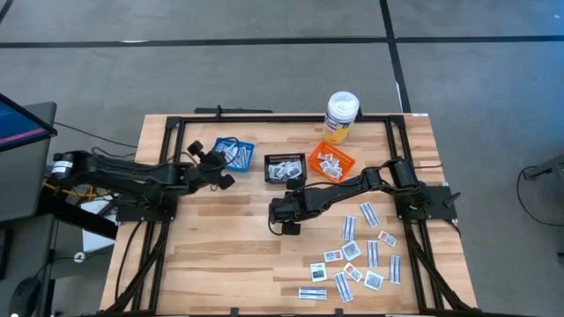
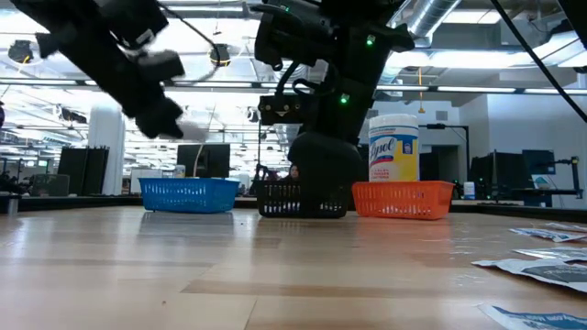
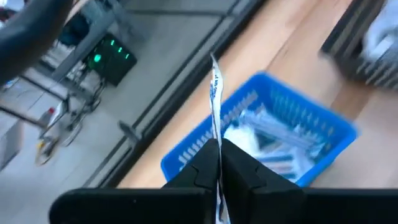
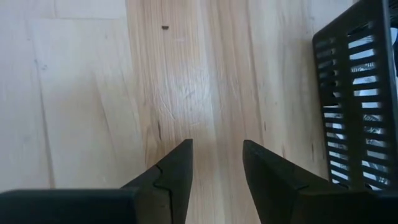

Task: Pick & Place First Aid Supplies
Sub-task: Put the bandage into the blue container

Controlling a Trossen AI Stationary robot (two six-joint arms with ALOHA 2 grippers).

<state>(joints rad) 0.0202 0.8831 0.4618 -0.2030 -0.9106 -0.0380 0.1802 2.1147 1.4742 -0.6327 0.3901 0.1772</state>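
Observation:
Several small flat white packets [image 1: 361, 255] lie loose on the wood at the near right. More packets fill the blue basket [image 1: 233, 151], the black basket [image 1: 285, 167] and the orange basket [image 1: 330, 163] in a row at the back. My left gripper [image 3: 219, 146] hangs just left of the blue basket [image 3: 273, 124], shut on a narrow strip packet [image 3: 214, 93]. My right gripper [image 4: 216, 152] stands open over bare wood just in front of the black basket [image 4: 357, 93], with nothing between its fingers; in the high view the right gripper [image 1: 284, 220] is near the table's middle. My left gripper pinches the narrow strip packet by one end [image 3: 217, 134] between its two fingers. The fingers come from the table's left, slanting a little downward. The packet shows edge-on and sticks out past the fingertips, lifted clear, with its free end [image 3: 213, 65] toward the blue basket.
A tall white bottle with a yellow label [image 1: 341, 114] stands behind the orange basket. A black frame rail [image 1: 264, 119] runs round the table top. Bare wood [image 1: 220, 255] lies at the near left and middle.

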